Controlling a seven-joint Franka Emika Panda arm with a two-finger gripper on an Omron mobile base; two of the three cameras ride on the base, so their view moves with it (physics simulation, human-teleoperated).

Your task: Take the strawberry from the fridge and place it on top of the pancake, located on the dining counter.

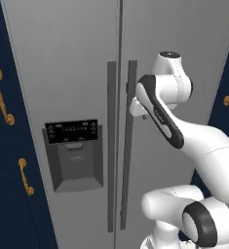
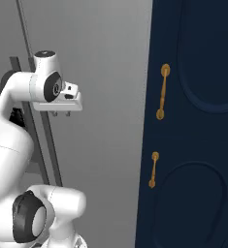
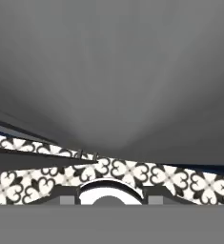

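Here the fingers (image 2: 60, 114) show as two short dark tips beneath the white hand in the right base view, pointing down close to the grey door; whether they are spread or pressed together I cannot tell, and nothing is seen between them. The hand sits just beside the right handle (image 1: 128, 141) of the fridge (image 1: 72, 58), whether touching it is unclear. Both fridge doors are closed, so its inside and any contents are hidden. Left of the left handle (image 1: 111, 146) is the black-panel dispenser (image 1: 73, 154). Navy cabinets (image 2: 193, 145) with gold handles (image 2: 162, 91) flank the fridge.
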